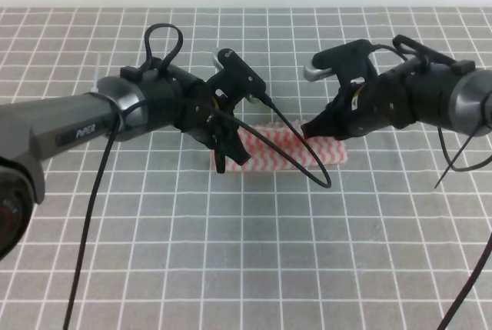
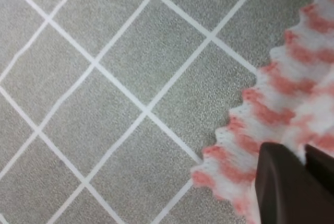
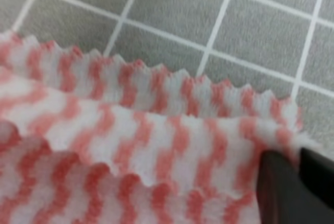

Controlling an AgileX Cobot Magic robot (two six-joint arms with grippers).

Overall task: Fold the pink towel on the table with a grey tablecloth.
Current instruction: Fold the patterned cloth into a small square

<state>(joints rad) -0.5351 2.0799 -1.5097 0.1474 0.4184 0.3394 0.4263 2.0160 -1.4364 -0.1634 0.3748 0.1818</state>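
**Towel folded to a strip, both ends gripped**

The pink towel point(image 1: 288, 149) lies mid-surface point(image 1: 254, 268) as a narrow layered band. The left tool point(image 1: 228, 155) is clamped on its left end, the right tool point(image 1: 314, 130) on its right. Next probably comes spreading the band wider and flat.

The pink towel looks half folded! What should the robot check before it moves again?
1. Pink-and-white zigzag cloth towel folded into a narrow strip: ok.
2. Towel lies on the grey grid-lined tablecloth: ok.
3. Layers lined up: not ok; in the right wrist view one toothed edge sticks out past the upper layer.
4. Left gripper at the strip's left end: ok; holding cloth: cannot tell.
5. Right gripper at the right end: ok; holding cloth: cannot tell.
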